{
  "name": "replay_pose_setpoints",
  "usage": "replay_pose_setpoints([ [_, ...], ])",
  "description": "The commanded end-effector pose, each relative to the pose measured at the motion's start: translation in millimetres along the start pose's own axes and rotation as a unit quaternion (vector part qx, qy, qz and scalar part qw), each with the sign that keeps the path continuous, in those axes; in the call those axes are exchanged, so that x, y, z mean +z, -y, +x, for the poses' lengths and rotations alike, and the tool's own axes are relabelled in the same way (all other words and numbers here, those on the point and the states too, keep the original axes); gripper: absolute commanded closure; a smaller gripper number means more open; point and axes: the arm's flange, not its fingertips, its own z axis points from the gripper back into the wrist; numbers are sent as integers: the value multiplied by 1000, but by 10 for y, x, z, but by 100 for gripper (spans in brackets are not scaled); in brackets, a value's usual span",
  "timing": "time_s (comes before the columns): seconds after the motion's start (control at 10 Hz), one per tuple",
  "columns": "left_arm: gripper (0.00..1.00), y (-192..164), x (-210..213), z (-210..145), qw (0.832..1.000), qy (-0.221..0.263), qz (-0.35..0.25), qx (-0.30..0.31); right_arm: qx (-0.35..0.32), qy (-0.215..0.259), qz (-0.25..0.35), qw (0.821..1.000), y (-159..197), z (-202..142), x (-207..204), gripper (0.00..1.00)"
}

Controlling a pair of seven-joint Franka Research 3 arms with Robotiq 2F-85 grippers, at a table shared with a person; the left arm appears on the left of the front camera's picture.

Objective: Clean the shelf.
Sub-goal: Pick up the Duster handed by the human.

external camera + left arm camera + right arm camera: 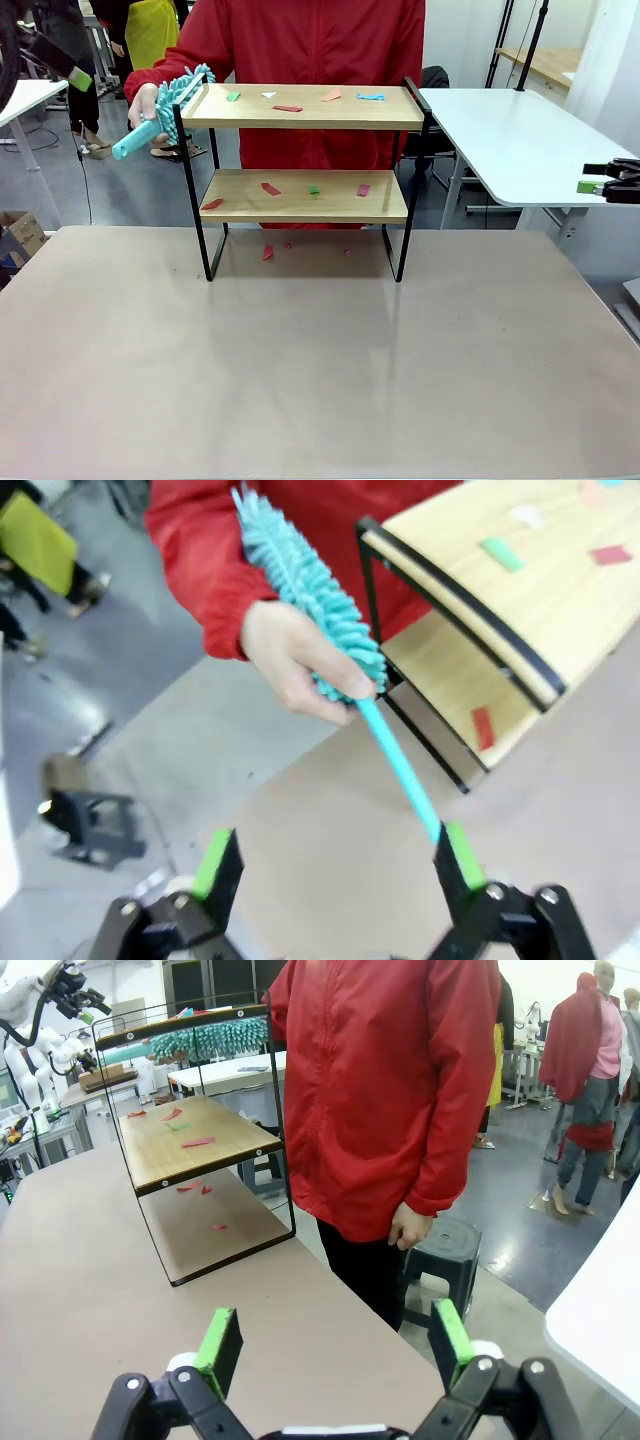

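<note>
Shelf (520,590) partly out of frame; duster (295,570) neck beneath person's hand (290,660)

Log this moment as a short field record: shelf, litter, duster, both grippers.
shelf: two-tier rack of light wooden boards in a black metal frame, upright on the beige tabletop
litter: small coloured paper scraps on both boards and on the tabletop beneath
duster: teal fluffy duster held by the person's hand, head by the top board's end
left gripper: open, empty, duster handle pointing toward it
right gripper: open, empty, away from the shelf
</note>
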Motion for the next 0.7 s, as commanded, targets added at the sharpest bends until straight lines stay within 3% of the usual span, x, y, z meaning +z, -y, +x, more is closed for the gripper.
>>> replay_pose_setpoints([
  [0.0,0,356,-62,91,999,-31,20,-8,-7,-3,-7,1000,-13,93,-21,0],
  [0.1,0,0,0,0,1000,0,0,0,-7,-3,-7,1000,-13,93,-21,0],
  [0.4,0,0,0,0,1000,0,0,0,-7,-3,-7,1000,-13,93,-21,0],
  [0.6,0,153,-87,38,999,-20,-5,36,-7,-3,-7,1000,-13,93,-21,0],
])
